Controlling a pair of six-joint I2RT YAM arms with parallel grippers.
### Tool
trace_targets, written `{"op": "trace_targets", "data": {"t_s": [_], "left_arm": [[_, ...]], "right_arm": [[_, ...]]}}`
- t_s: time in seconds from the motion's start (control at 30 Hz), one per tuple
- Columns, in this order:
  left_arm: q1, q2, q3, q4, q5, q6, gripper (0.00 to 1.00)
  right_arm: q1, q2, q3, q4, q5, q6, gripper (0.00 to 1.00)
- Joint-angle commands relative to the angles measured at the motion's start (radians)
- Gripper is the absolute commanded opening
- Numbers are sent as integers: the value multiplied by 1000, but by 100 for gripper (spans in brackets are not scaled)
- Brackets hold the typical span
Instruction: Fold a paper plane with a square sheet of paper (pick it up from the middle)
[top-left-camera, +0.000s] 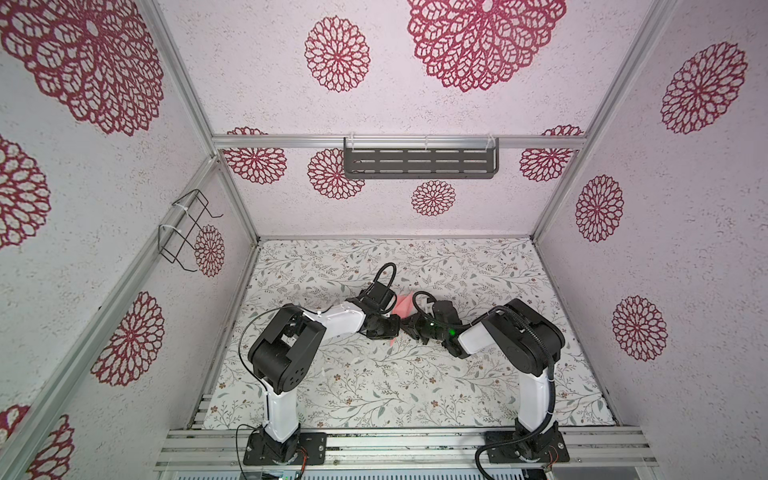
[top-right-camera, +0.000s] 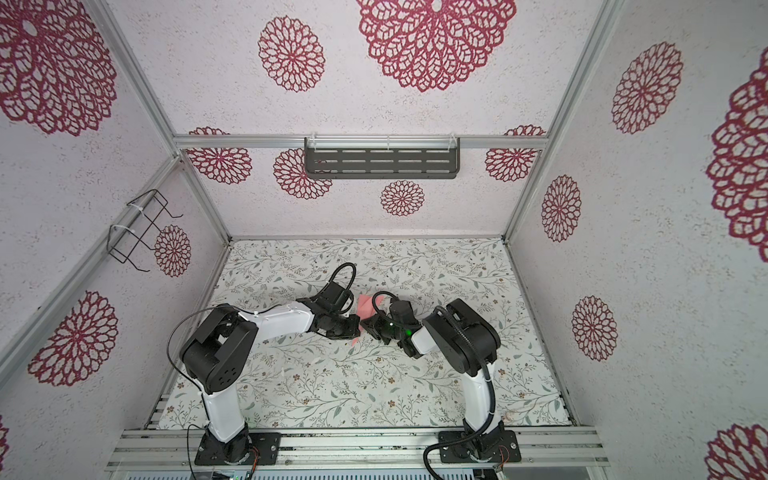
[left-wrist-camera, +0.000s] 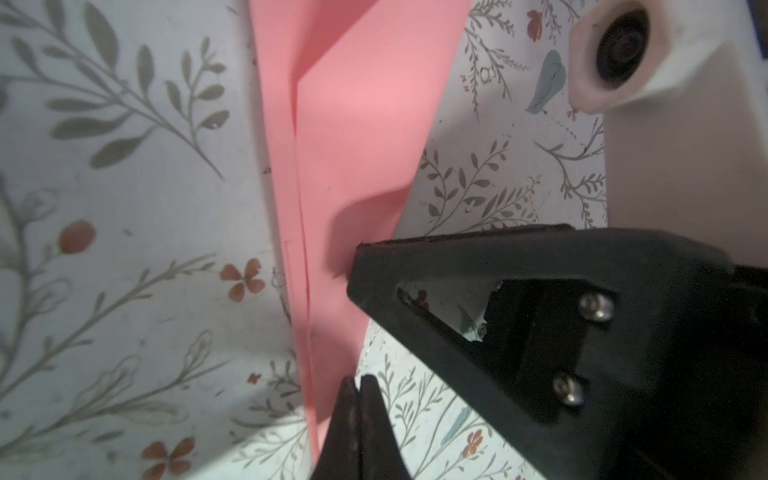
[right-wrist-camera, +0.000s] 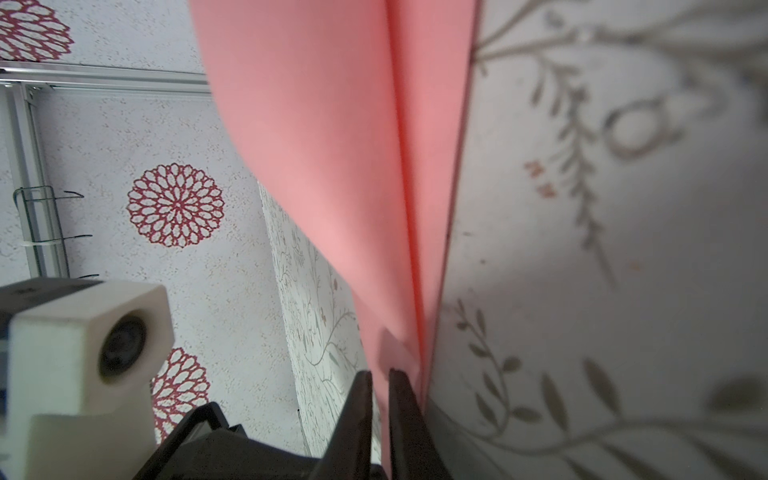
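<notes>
The folded paper (top-left-camera: 402, 306) lies central on the table (top-left-camera: 374, 395), pointing toward 6 o'clock. The right claw (right-wrist-camera: 380, 374) is slightly open around its raised flap, likely to crease a wing. The left claw (left-wrist-camera: 358, 380), closed, seemingly pins its 6 o'clock end.

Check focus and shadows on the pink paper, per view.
Left wrist view: paper sharp, right gripper casts a shadow on it, tablecloth soft. Right wrist view: paper and tablecloth both blurred, too close. In both top views: even light, paper small, mostly covered.
</notes>
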Motion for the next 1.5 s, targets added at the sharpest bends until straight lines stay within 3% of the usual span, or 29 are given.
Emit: {"op": "trace_targets", "data": {"t_s": [0.0, 0.33, 0.6, 0.8, 1.03, 1.3, 1.47], "left_arm": [[9, -13, 4, -23, -20, -3, 0], [6, 26, 10, -99, -30, 12, 0], [7, 53, 1, -145, -53, 30, 0], [7, 56, 15, -157, -57, 35, 0], [6, 56, 21, -165, -61, 37, 0], [6, 55, 23, -158, -54, 35, 0], [6, 56, 21, -157, -52, 38, 0]], "right_arm": [[4, 20, 10, -21, 7, 5, 15], [-21, -24, 35, -10, -8, -71, 16], [-134, -78, 24, 92, -180, -232, 20], [-163, -56, 94, -111, -273, -456, 22], [-167, -15, 199, -275, -347, -609, 24], [-185, -19, 221, -379, -270, -703, 26], [-194, -80, 195, -412, -183, -743, 37]]}}
